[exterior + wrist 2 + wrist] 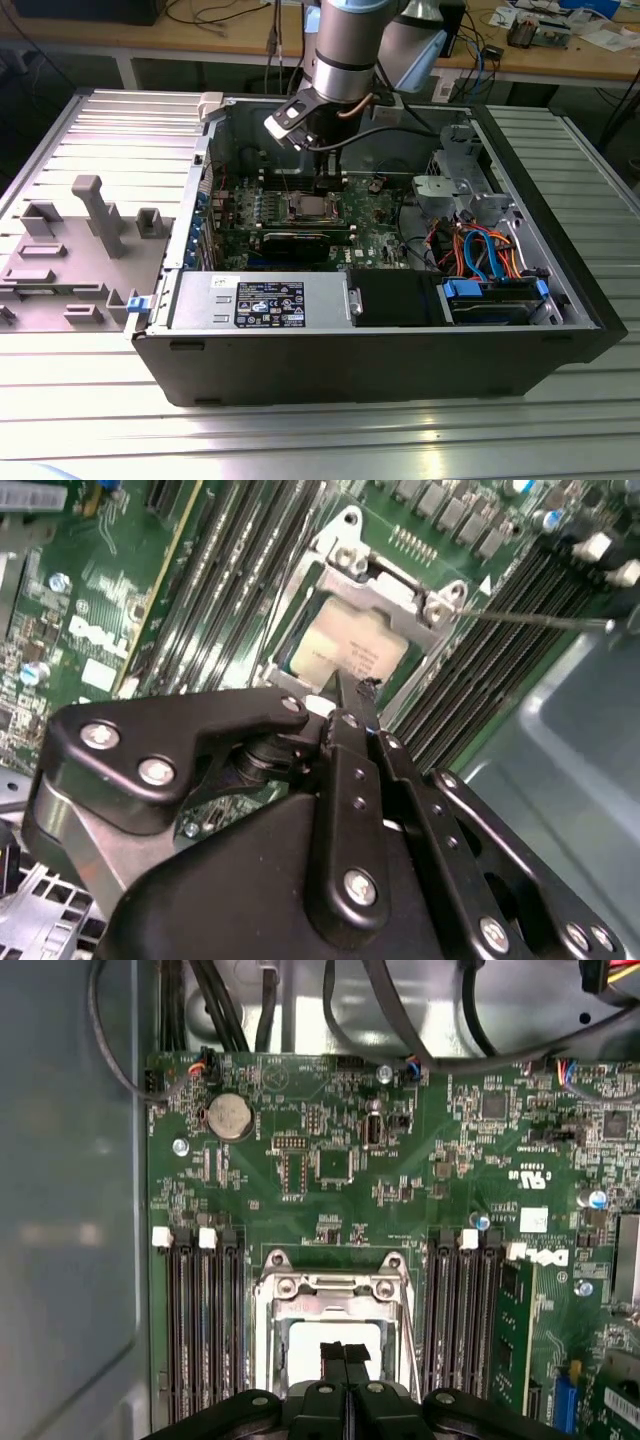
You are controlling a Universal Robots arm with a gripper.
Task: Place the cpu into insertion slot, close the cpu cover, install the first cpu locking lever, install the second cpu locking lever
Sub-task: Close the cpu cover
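Note:
The cpu (pixel 352 650) lies in the insertion slot (pixel 305 207) on the green board, its pale metal top (pixel 300 1345) facing up. The silvery cpu cover (pixel 385 578) lies down over it, and the chip shows through the square window of the cover (pixel 330 1295). My gripper (pixel 345 1352) hangs just over the socket's edge, black fingers pressed together with nothing between them; its tips (pixel 348 692) sit at the rim of the frame. A thin metal locking lever (pixel 535 620) sticks out sideways from the socket's corner. In the exterior view the gripper (pixel 320 172) reaches down into the open case.
Long memory slots (pixel 200 1330) flank the socket on both sides. A long black card (pixel 300 243) and the silver power-supply box (pixel 260 300) lie nearer the case's front wall. Drive cages with blue and orange cables (pixel 485 255) fill the exterior view's right. A grey fixture (pixel 90 215) stands outside.

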